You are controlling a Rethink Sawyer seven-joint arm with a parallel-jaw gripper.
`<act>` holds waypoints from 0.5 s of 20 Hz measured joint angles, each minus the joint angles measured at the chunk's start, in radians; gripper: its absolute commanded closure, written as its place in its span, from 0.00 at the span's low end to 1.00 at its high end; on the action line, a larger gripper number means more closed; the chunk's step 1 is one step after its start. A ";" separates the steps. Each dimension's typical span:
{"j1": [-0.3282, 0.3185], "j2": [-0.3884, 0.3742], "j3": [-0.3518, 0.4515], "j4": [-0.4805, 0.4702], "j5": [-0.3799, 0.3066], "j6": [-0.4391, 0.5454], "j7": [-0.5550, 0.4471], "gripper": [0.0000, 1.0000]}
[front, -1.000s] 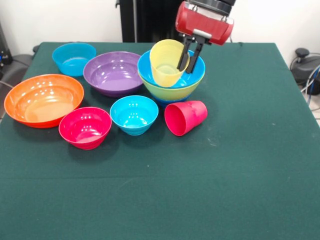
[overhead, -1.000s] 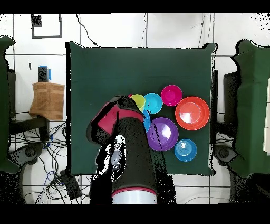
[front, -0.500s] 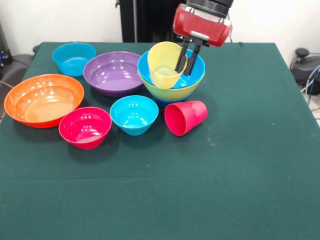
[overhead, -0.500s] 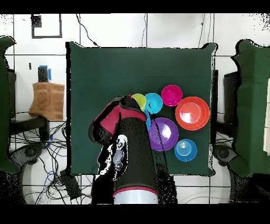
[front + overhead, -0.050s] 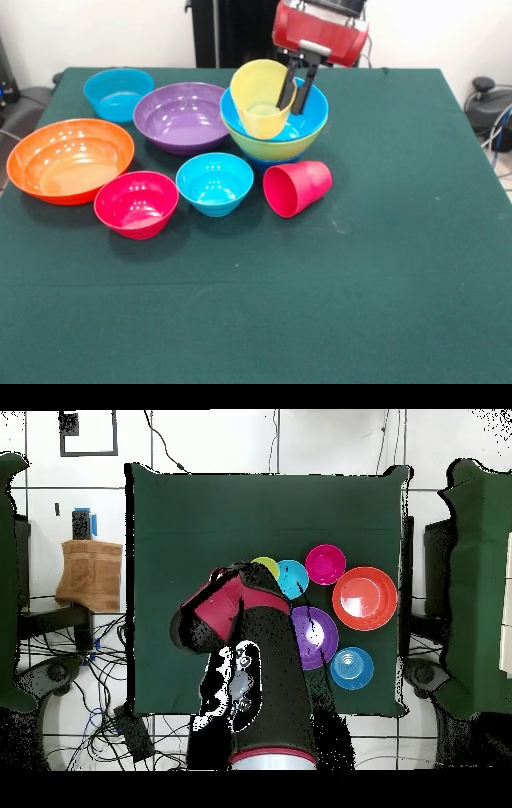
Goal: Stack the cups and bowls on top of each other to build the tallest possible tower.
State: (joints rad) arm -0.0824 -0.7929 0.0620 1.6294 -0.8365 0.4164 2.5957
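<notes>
**Yellow cup hangs over the half-built tower**

Translucent yellow plastic catches the light as the claw (image 5: 290, 86) pinches the rim of the yellow cup (image 5: 259, 98), one finger inside the wall and one outside, holding it tilted above the tower (image 5: 276, 128) toward the table's far edge. The cup's base appears to sit low inside the bright blue bowl (image 5: 310, 110), though whether it touches the bowl's floor cannot be told from the front view. That blue bowl nests in a lime green bowl (image 5: 280, 148); anything beneath is barely seen.

The step in hand looks to be lifting the cup up out of the stack. The next move calls for keeping the grip and raising the cup clear of the bowls.

Around the tower lie glossy, round, smooth-walled pieces: a wide purple bowl (image 5: 181, 116) just beside it, a cyan bowl (image 5: 118, 94) near the far left corner, a large orange bowl (image 5: 69, 159) by the left edge, a small pink-red bowl (image 5: 136, 203) and a small cyan bowl (image 5: 214, 183) nearer the middle. The red-pink cup (image 5: 296, 188), tapered and matte, lies on its side on the green cloth-covered table (image 5: 360, 280). Overhead, the arm (image 5: 262, 684) hides most of the stack.
</notes>
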 measured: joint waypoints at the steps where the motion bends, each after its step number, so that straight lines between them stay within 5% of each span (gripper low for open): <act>1: -0.012 -0.012 0.008 0.000 0.016 0.000 0.000 1.00; 6: -0.040 -0.064 0.019 -0.001 0.047 -0.002 0.000 1.00; 10: 0.013 -0.072 -0.026 -0.001 0.017 -0.041 0.000 1.00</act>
State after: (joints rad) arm -0.0696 -0.8650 0.0359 1.6289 -0.8200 0.3759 2.5957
